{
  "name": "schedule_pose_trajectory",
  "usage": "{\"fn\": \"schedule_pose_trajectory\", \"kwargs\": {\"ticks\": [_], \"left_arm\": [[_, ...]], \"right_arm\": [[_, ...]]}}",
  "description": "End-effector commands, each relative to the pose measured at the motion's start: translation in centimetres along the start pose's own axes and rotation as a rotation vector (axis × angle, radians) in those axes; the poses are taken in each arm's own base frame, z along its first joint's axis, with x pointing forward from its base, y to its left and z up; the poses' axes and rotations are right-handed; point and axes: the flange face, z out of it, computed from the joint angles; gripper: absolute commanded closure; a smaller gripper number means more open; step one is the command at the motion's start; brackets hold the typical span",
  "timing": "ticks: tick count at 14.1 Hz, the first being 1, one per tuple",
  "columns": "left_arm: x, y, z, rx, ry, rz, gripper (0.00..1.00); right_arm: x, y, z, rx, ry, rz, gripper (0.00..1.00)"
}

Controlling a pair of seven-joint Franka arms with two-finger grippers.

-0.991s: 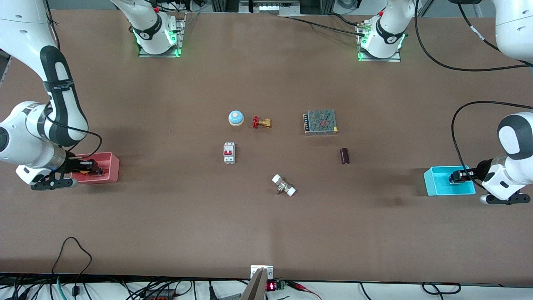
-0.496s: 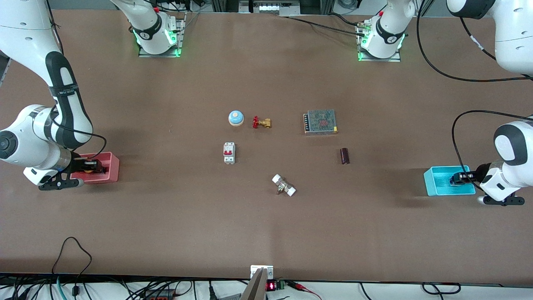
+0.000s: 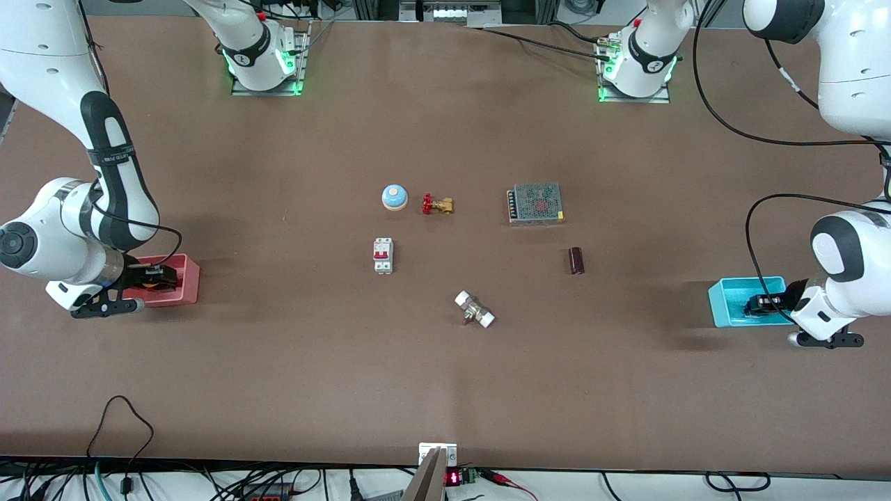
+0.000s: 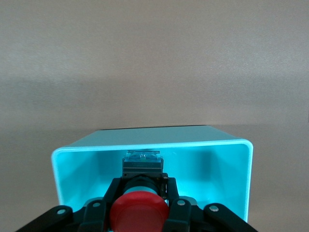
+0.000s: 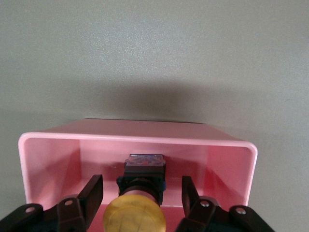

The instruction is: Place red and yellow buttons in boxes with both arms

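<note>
The cyan box (image 3: pixel 727 296) is set toward the left arm's end of the table, slightly nearer the front camera than the other box. The left gripper (image 4: pixel 141 187) is lowered into it, and its fingers (image 4: pixel 115 189) are closed narrowly on the neck of the red button (image 4: pixel 140 212), whose base is seen close to the box floor. Whether the base is touching the floor cannot be told. If the fingers are opened while the button is held off the floor, it may be dropped onto its cap and rolled against a wall. If the arm is raised before the grip is let go, the button would be carried out again, and the light box could be dragged or tipped by a finger caught on the rim.

The pink box (image 5: pixel 145 137) is set toward the right arm's end. The right gripper (image 5: pixel 141 189) is held inside it with its fingers (image 5: pixel 94 192) spread wide, clear of the yellow button (image 5: pixel 134 217), which is lying in the box. The risk here is judged to lie in the withdrawal: the open fingers are near the side walls, so a slanted lift could snag a wall and shift the box, or the cap could be knocked.

The parts at mid-table are well apart from both boxes and are unlikely to be disturbed.
</note>
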Motion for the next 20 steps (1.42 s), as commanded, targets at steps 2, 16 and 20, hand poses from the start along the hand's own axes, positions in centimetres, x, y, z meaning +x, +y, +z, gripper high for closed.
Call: {"fn": "schedule_pose_trajectory", "kwargs": {"ticks": [2, 16, 20], "left_arm": [[0.5, 0.0, 0.6, -0.021, 0.011, 0.009, 0.84], [-2.9, 10.3, -21.8, -0.037, 0.132, 0.083, 0.0], [-7.7, 18.4, -31.2, -0.022, 0.158, 0.04, 0.0]], "right_arm": [[0.7, -1.1, -3.6, -0.01, 0.032, -0.03, 0.2], [-6.3, -12.3, -36.0, -0.043, 0.068, -0.052, 0.0], [-7.2, -12.4, -37.5, -0.02, 0.004, 0.029, 0.0]]}}
